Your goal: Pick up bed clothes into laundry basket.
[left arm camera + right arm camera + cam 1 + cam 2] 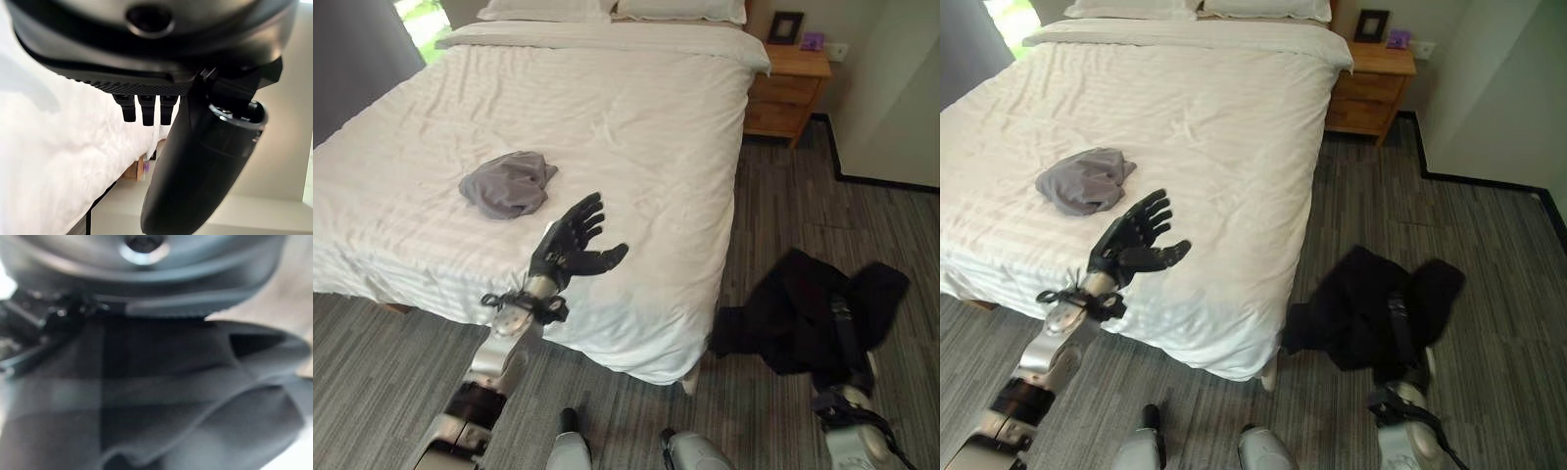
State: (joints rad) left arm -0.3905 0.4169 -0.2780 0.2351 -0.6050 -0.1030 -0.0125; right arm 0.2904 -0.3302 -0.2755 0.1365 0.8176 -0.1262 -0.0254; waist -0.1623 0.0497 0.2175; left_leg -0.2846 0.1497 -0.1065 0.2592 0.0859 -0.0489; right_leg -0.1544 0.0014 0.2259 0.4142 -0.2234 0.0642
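Closest to me on the left, my left hand [570, 245] hovers over the bed's [636, 117] near edge with fingers spread wide and nothing in it, while the grey garment [509, 182] sits crumpled on the sheet just beyond. It looks soft, light and floppy, so I'd scoop a bunched fold from the top. Over on the right, a black garment [803, 308] drapes over my right hand [1400, 318], so can't tell its fingers, and I see no basket.
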